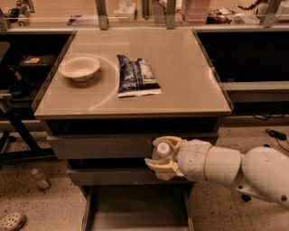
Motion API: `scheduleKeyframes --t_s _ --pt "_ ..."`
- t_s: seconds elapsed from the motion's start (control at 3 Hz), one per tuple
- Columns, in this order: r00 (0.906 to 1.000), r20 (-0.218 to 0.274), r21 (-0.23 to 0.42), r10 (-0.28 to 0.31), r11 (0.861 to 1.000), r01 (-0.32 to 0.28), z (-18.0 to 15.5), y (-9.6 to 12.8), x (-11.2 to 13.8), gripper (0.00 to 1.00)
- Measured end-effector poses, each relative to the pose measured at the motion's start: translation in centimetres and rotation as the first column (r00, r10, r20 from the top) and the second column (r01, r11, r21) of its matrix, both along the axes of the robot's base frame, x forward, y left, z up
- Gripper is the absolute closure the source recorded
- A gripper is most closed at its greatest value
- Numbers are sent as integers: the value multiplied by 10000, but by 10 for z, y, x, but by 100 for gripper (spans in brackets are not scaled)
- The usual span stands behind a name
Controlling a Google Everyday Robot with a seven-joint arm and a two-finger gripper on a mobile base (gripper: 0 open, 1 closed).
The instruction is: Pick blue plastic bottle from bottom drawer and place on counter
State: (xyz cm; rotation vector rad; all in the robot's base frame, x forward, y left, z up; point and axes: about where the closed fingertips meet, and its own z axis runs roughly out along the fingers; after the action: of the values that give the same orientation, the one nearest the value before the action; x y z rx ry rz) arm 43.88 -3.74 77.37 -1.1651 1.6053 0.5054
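1. My gripper [159, 155], clasped round the blue plastic bottle [162, 149], hangs before the grey cabinet front [99, 146]. I place the rest from its fingers [158, 166].
2. Below them and out to both sides I see speckled floor [36, 198].
3. Far left of them a small clear bottle [40, 179] sits on the floor, with a pale clog [11, 221] lower still.
4. Left and higher stands a dark-legged table [13, 122].
5. Right and higher, a grey shelf [253, 85] runs under a dark recess, and a black cable [275, 134] lies on the floor below it.
6. Well beyond them, metal uprights [101, 9] rise in warm amber light.
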Motion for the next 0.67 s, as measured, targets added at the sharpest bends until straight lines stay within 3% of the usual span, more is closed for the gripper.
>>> scheduleKeyframes --t_s 0.67 --pt "9957 39 -209 -923 9955 924 60 -58 21 100"
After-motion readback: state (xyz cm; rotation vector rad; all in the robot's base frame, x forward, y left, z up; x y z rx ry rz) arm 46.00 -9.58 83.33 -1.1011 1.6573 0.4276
